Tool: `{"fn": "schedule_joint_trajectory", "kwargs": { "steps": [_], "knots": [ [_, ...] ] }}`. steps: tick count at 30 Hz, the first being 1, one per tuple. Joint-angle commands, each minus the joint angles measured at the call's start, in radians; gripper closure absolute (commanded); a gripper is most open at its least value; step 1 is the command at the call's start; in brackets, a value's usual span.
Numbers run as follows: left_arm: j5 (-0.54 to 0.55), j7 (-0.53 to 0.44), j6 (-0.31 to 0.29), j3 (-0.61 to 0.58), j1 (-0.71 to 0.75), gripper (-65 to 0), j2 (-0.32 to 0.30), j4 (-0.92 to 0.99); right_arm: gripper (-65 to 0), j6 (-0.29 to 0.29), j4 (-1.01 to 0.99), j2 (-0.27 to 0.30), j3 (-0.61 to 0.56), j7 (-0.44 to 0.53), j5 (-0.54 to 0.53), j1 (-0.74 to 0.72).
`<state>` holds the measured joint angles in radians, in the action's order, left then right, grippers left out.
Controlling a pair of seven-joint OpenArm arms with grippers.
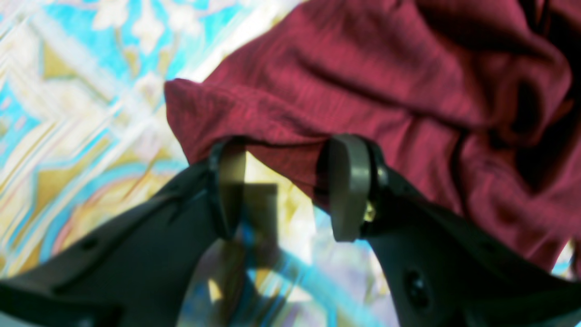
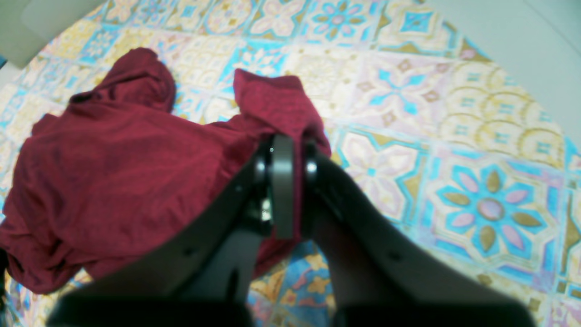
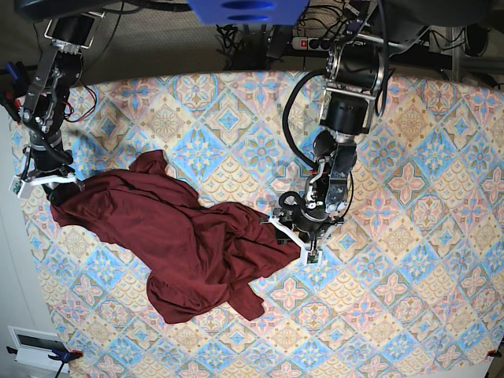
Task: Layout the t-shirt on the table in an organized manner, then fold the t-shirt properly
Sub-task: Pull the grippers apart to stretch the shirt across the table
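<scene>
lying crumpled on the table (image 3: 409, 181), t-shirt (image 3: 181, 236), left fingers (image 1: 345, 190) half open at its edge, right fingers (image 2: 283, 181) pinching a corner

Beyond the far edge of the table (image 3: 441, 315) the ground is dark and shadowed, strewn with black cables (image 3: 236, 35), and a white power strip (image 3: 311, 41) lies among them. Off the table's left side runs a pale grey floor (image 3: 6, 260), evenly lit, and a small white box (image 3: 33, 344) sits there near the table's near-left corner. In the right wrist view the same pale surface (image 2: 513, 41) shows past the table's edge.
</scene>
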<state>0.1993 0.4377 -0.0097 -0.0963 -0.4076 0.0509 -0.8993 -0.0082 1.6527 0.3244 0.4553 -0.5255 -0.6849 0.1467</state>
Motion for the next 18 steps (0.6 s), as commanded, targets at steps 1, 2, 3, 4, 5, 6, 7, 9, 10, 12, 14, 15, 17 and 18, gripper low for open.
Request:
{"fn": "schedule_joint_trajectory", "kwargs": {
  "steps": [1, 2, 3, 4, 5, 6, 7, 9, 10, 12, 14, 15, 17, 18],
  "knots": [
    [0.004, 0.062, 0.006, 0.016, -0.017, -26.8, 0.014, 0.038, 0.0, 0.007, 0.016, 0.020, 0.007, 0.029, -0.006, -0.014],
    [0.004, 0.063, -0.006, 0.036, -0.029, -22.8, 0.020, 0.055, 0.0, 0.007, 0.016, 0.020, 0.007, 0.029, -0.006, -0.014],
    [0.009, 0.068, -0.031, 0.063, -0.034, -16.4, 0.022, 0.052, 0.0, 0.007, 0.016, 0.020, 0.009, 0.029, -0.006, -0.015],
    [0.024, 0.069, -0.057, 0.088, -0.037, -10.1, 0.022, 0.052, 0.0, 0.007, 0.014, 0.020, 0.009, 0.029, -0.006, -0.015],
    [0.042, 0.069, -0.065, 0.116, -0.040, -3.2, 0.017, 0.045, 0.0, 0.007, 0.014, 0.020, 0.009, 0.029, -0.006, -0.022],
    [0.065, 0.069, -0.066, 0.151, -0.041, 0.0, 0.014, 0.032, 0.0, 0.007, 0.014, 0.020, 0.009, 0.029, -0.006, -0.034],
    [0.084, 0.071, -0.066, 0.191, -0.044, 0.0, 0.007, 0.007, 0.0, 0.007, 0.014, 0.020, 0.009, 0.029, -0.006, -0.045],
    [0.116, 0.091, -0.066, 0.251, -0.044, -2.8, -0.032, -0.056, 0.0, 0.007, 0.007, 0.022, 0.009, 0.029, -0.006, -0.071],
    [0.133, 0.112, -0.066, 0.274, -0.044, -2.2, -0.049, -0.094, 0.0, 0.007, -0.003, 0.025, 0.009, 0.029, -0.006, -0.078],
    [0.179, 0.171, -0.068, 0.317, -0.043, 0.0, -0.087, -0.183, 0.0, 0.007, -0.026, 0.061, 0.009, 0.029, -0.006, -0.081],
    [0.237, 0.229, -0.072, 0.361, -0.026, 0.0, -0.133, -0.294, 0.0, 0.007, -0.038, 0.075, 0.007, 0.029, -0.006, -0.083],
    [0.263, 0.246, -0.074, 0.372, -0.014, 0.0, -0.154, -0.344, 0.0, 0.007, -0.038, 0.075, 0.007, 0.029, -0.006, -0.094],
    [0.308, 0.272, -0.074, 0.382, 0.009, 0.0, -0.204, -0.439, 0.0, 0.007, -0.053, 0.075, 0.001, 0.028, -0.015, -0.124],
    [0.328, 0.280, -0.074, 0.382, 0.026, 0.0, -0.227, -0.478, 0.0, 0.007, -0.070, 0.077, -0.008, 0.028, -0.035, -0.137]
  ]
}}
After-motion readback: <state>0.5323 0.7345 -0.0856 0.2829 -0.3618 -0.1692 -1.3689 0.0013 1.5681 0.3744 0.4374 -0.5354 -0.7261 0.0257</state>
